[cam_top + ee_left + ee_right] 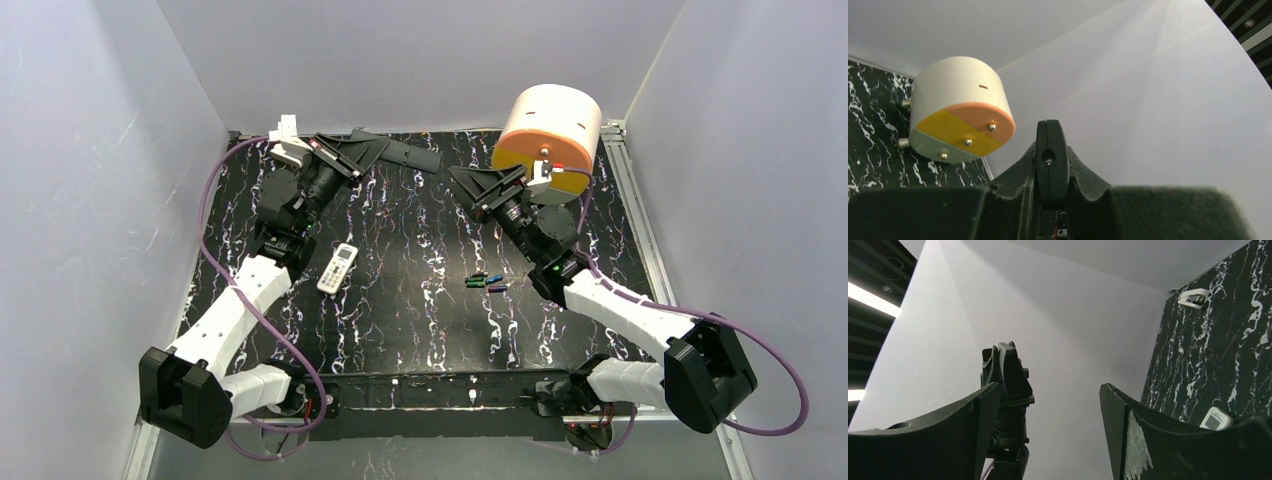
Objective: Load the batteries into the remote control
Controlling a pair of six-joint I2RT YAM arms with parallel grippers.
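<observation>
While remote control (338,268), print unreadable, lies apart from batteries (484,281), left tool (1050,150) clenched, right tool (1049,392) released.

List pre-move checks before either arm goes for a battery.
1. Remote flat on the table, untouched: ok.
2. Batteries clustered on the table, clear of both arms: ok.
3. Right claw open and empty: ok.
4. Left claw open for a pick: not ok, shut on a long dark grey object.
5. Remote ready to take batteries: cannot tell, its button side faces up.
6. Which way each battery points: cannot tell, too small.
</observation>
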